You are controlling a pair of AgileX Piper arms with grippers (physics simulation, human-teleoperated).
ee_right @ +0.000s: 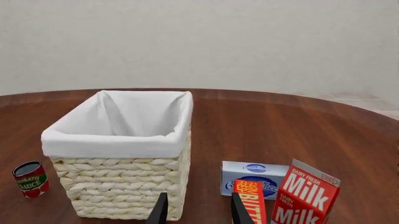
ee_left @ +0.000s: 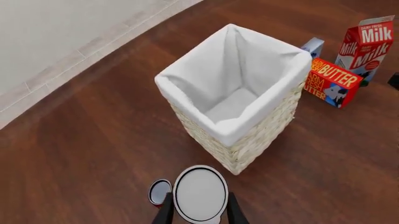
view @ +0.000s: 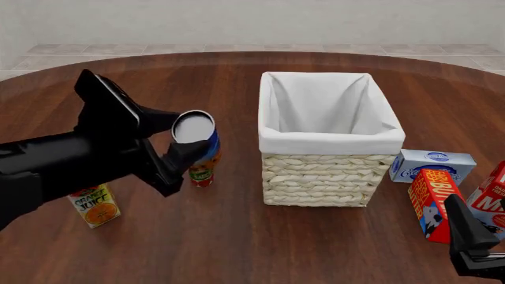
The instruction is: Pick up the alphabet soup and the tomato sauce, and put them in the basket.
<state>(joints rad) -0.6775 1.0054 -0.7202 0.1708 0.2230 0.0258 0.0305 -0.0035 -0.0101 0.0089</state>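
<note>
nearest the front camera: right gripper, low at the near right edge of the counter, just in front of the cartons. its own wrist view shows the jaws spread, nothing between them.

count: two cans, one basket, two arms, one each of orange juice carton, butter box, milk carton and pale blue box.

left gripper holds the alphabet soup lifted off the counter, left of the basket and tilted so its silvery top faces the camera. jaws pinch the can from both sides. left wrist view: can top sits between the two fingers.

tomato sauce stands upright on the counter just below the lifted can, left of the basket and apart from it. front view hides most of it behind the soup; right wrist view shows it whole, label readable.

basket is upright, with only white lining visible inside, best seen in the left wrist view.

orange juice carton appears in the front view only, partly under the left arm. butter box, milk carton and pale blue box stand right of the basket.
</note>
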